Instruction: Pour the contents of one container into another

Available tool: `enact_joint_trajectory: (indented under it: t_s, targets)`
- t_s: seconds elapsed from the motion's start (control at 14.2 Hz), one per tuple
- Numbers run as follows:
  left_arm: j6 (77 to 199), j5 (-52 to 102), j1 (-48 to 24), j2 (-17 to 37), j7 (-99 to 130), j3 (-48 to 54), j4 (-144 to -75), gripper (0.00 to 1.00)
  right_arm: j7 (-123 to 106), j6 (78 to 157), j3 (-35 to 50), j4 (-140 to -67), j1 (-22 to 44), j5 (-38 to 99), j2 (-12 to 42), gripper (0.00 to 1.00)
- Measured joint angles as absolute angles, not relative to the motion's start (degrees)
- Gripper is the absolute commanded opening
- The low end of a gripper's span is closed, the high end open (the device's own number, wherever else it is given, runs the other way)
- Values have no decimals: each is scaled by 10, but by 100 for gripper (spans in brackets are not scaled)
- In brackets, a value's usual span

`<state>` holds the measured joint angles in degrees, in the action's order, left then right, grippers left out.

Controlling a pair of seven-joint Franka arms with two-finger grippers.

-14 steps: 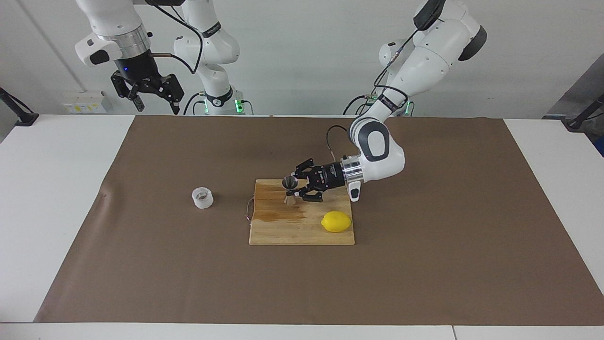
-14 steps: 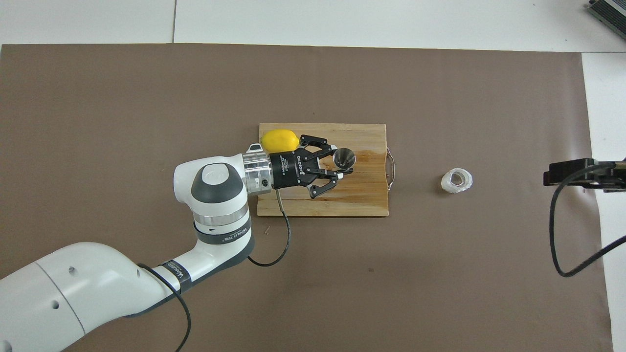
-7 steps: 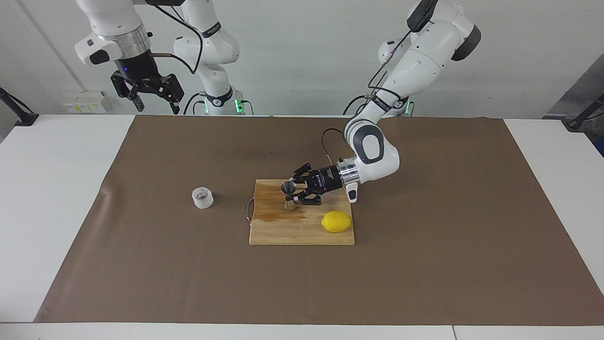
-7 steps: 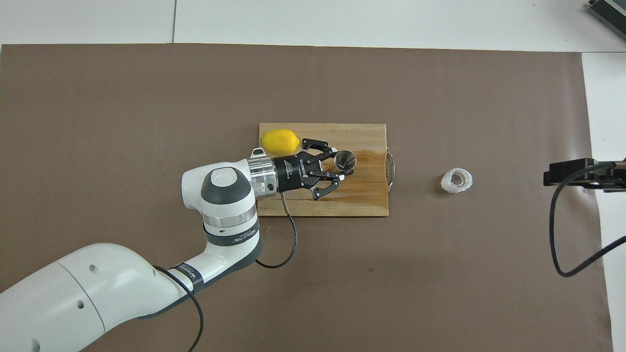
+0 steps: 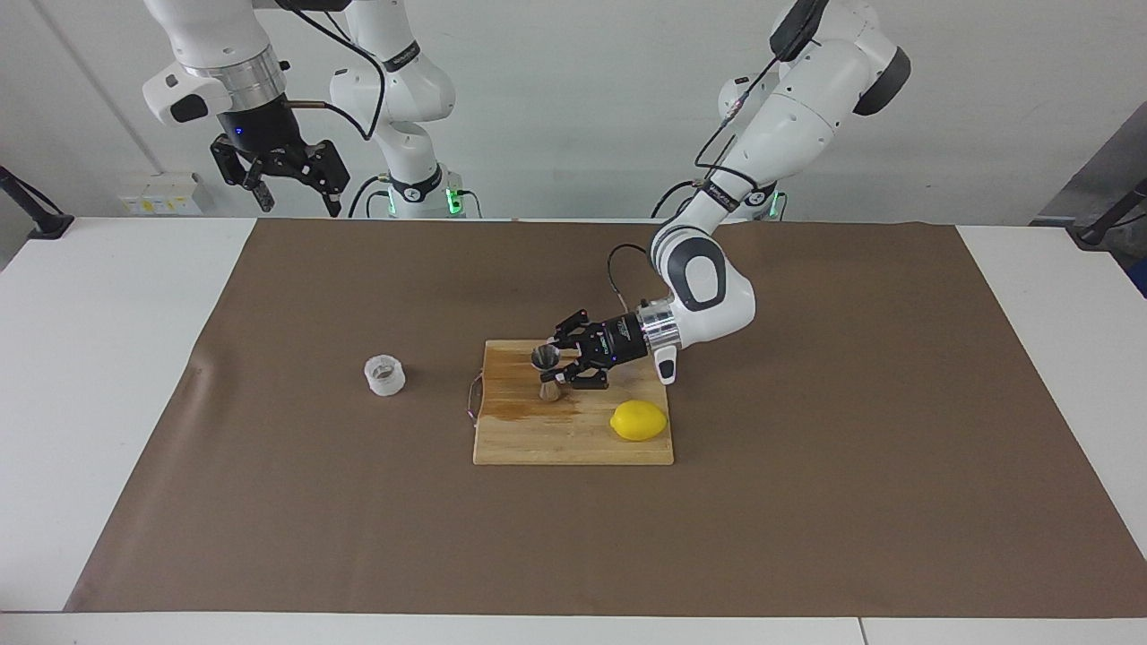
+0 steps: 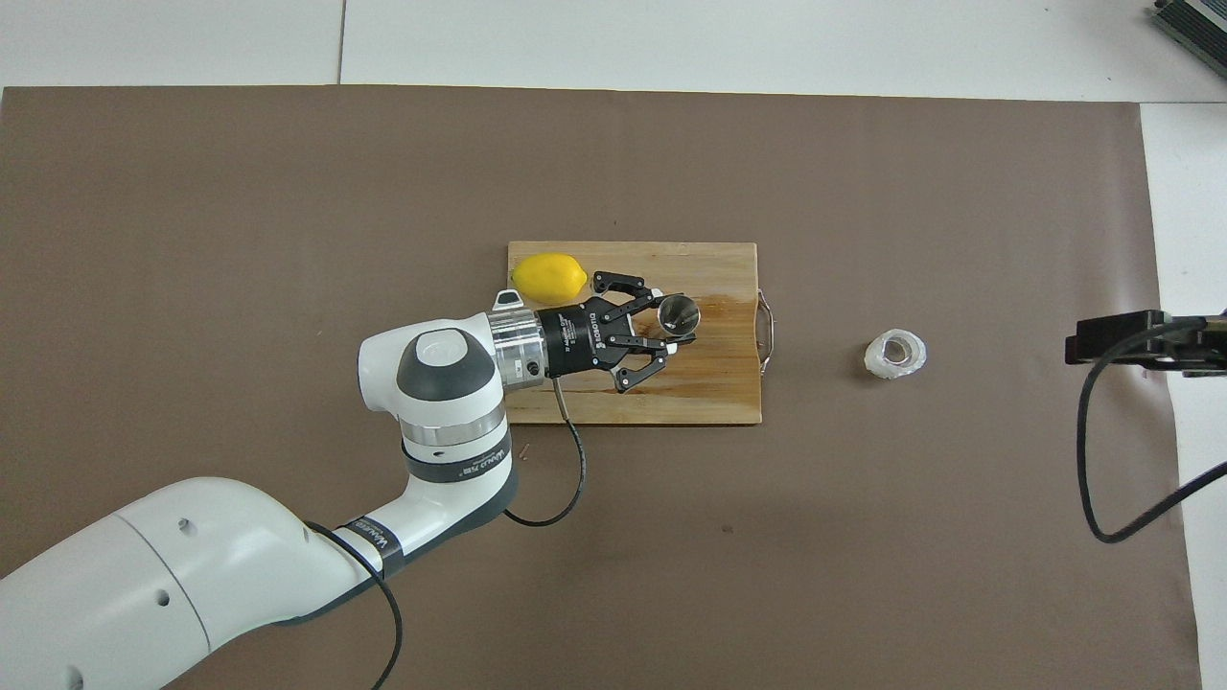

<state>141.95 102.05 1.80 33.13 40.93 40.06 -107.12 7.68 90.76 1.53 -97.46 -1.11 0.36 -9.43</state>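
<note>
Black fingers of the right gripper (image 5: 300,204) are hanging spread and empty, high over the brown paper's right edge at the right arm's end; that arm is waiting.

Taking twelve o'clock as pointing straight away from the robots, the left gripper (image 5: 557,369) is reaching low over the wooden board (image 5: 573,443) from nine o'clock. Its fingers are opening round the narrow waist of the steel jigger (image 5: 545,357), letting it go. The jigger is standing on the board with its long axis upright and its mouth facing up.

The clear ribbed cup (image 5: 384,375) is sitting untouched on the brown paper (image 5: 806,448), well apart from the jigger at roughly three o'clock and a shade nearer the robots. The pour is probably turning on that gap. The idle right arm is looking like the better-placed one to fetch the cup.

Farthest out, the lemon (image 5: 639,420) is lying on the board between nine and ten o'clock from the jigger.
</note>
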Motion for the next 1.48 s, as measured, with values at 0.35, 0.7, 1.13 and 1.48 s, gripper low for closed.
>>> enact_joint_trajectory:
  t_s: [0.35, 0.7, 1.13, 1.48]
  targets:
    - [1420, 1021, 18, 331, 407, 401, -1070, 100, 77, 908, 15, -975, -11, 4, -94, 100]
    - [1419, 1019, 18, 331, 404, 400, -1059, 100, 77, 908, 15, -975, -11, 4, -94, 100]
    - [1350, 985, 38, 312, 404, 395, -1035, 100, 77, 908, 15, -975, -11, 4, -94, 100]
    - [1219, 933, 76, 292, 405, 394, -1031, 100, 77, 908, 15, -975, -11, 4, -94, 100]
